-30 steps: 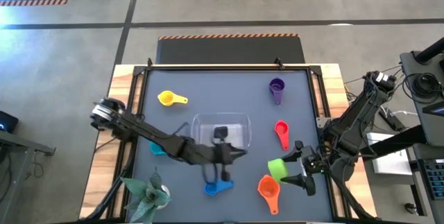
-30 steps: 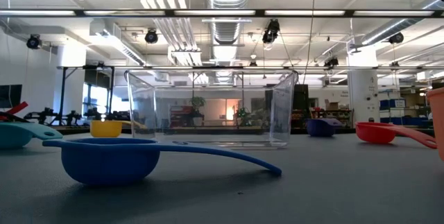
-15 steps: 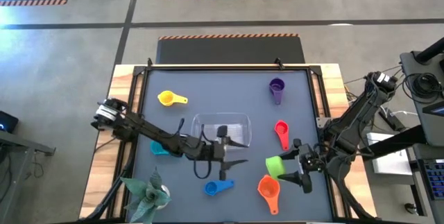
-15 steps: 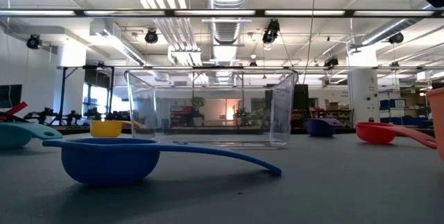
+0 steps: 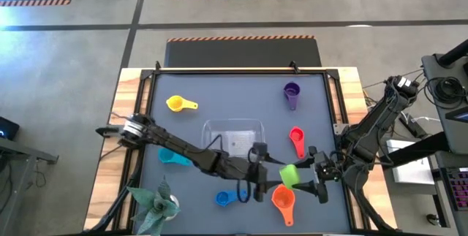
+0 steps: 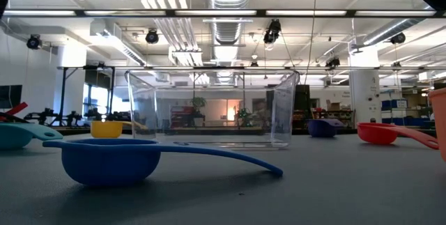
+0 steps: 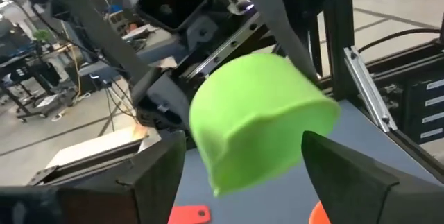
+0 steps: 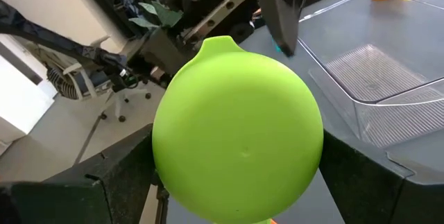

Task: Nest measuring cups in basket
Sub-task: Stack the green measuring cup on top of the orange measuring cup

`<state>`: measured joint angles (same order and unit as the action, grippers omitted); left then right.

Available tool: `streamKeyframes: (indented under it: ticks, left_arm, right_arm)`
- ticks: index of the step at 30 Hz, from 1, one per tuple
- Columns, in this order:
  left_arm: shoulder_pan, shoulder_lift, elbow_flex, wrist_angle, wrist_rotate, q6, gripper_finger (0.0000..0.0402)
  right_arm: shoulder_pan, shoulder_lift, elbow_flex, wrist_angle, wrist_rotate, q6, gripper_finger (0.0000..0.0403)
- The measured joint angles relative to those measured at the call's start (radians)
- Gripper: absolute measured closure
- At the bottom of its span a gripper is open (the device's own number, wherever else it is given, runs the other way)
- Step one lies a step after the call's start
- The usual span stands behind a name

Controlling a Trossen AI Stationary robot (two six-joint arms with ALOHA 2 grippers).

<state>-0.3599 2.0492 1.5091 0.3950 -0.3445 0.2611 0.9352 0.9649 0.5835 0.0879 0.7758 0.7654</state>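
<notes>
My right gripper [image 5: 298, 180] is shut on the green measuring cup [image 5: 289, 175], which hangs above the table's near right part. My left gripper [image 5: 268, 180] reaches it from the left and is open; its two fingers [image 7: 156, 179] stand on either side of the green cup [image 7: 260, 116]. Whether they touch it, I cannot tell. The clear basket [image 5: 232, 137] stands mid-table on its flat bottom with no cup inside. Yellow [image 5: 175, 104], purple [image 5: 292, 91], red [image 5: 295, 137], teal [image 5: 168, 155], blue [image 5: 228, 198] and orange [image 5: 284, 198] cups lie on the mat. My right gripper pinches the green cup's round wall [image 8: 305, 148] between its two fingers, one on each side. The fingers come level from the table's right side. The cup's base [image 8: 239, 130] faces my wrist. It is lifted clear of the table.
A green artificial plant [image 5: 153, 203] stands at the near left corner. The blue cup [image 6: 111, 159] lies in front of the basket [image 6: 212, 110]. The orange cup lies just under the two grippers. Raised rails frame the grey mat [image 5: 219, 90].
My left gripper has swung from over the basket toward the table's right and near edge, up to the green cup, and has opened on the way. My right gripper has kept the green cup lifted in nearly the same place.
</notes>
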Motion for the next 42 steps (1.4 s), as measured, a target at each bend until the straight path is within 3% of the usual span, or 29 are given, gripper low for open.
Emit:
streamKeyframes:
  ticks: [8,16,22,36,39,42]
  left_arm:
    - [0.0,0.057,0.123,-0.161,-0.172,-0.008,0.0212]
    - [0.0,0.063,0.128,-0.175,-0.171,0.001,0.0387]
    - [-0.001,0.063,0.134,-0.196,-0.27,-0.046,0.0398]
    - [-0.003,0.026,0.132,-0.313,-0.341,-0.151,0.0401]
    - [-0.003,0.02,0.132,-0.354,-0.415,-0.233,0.0401]
    - [-0.001,0.004,0.132,-0.449,-0.515,-0.429,0.0401]
  right_arm:
    - [0.0,0.0,-0.008,0.0,-0.002,0.009,0.0067]
    - [-0.008,0.0,-0.021,-0.005,0.023,0.045,0.005]
    - [-0.021,-0.009,-0.013,-0.038,0.039,0.034,0.0042]
    - [-0.019,-0.073,0.186,-0.392,0.037,0.016,0.004]
    - [-0.018,-0.074,0.196,-0.397,0.038,-0.006,0.004]
    - [-0.017,-0.062,0.197,-0.403,0.041,-0.056,0.004]
